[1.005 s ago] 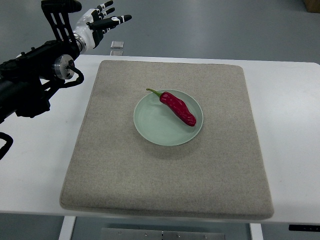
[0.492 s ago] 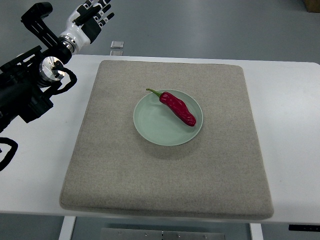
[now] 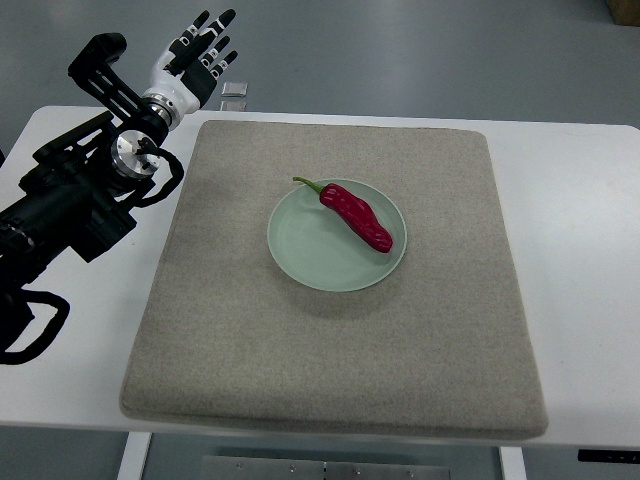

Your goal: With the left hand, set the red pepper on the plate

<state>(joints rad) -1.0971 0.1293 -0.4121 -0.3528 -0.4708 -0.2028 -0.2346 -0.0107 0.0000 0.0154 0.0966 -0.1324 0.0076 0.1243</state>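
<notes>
- A white counter [image 3: 580, 200] seen from steeply above carries a large square beige felt mat [image 3: 330, 350] that covers most of its middle.
- A pale green round plate [image 3: 305, 255] sits on the mat, a little far of centre, well inside the mat's edges.
- The plate holds one thing only: a red pepper [image 3: 355, 216], long and wrinkled, lying flat and slanting from far left to near right across the plate's far-right part.
- The pepper's thin green stem [image 3: 305, 183] points far left and reaches the plate's rim; its blunt end rests near the right rim.
- The pepper's body lies fully within the plate, so the placing appears done.
- The left robot hand [image 3: 190, 58] is at the far-left corner of the scene, beyond the mat's far-left corner and well apart from the plate and pepper.
- Its white and black fingers [image 3: 215, 35] are spread and extended, grasping nothing, which fits a release made and no grip needed.
- The black left arm [image 3: 70, 210] crosses the counter's left side from the left edge, clear of the mat's middle, so nothing hangs over the plate.
- A small clear object [image 3: 235, 89] lies just past the counter's far edge, beside the fingers; what it is cannot be told.
- The right arm is not visible.
</notes>
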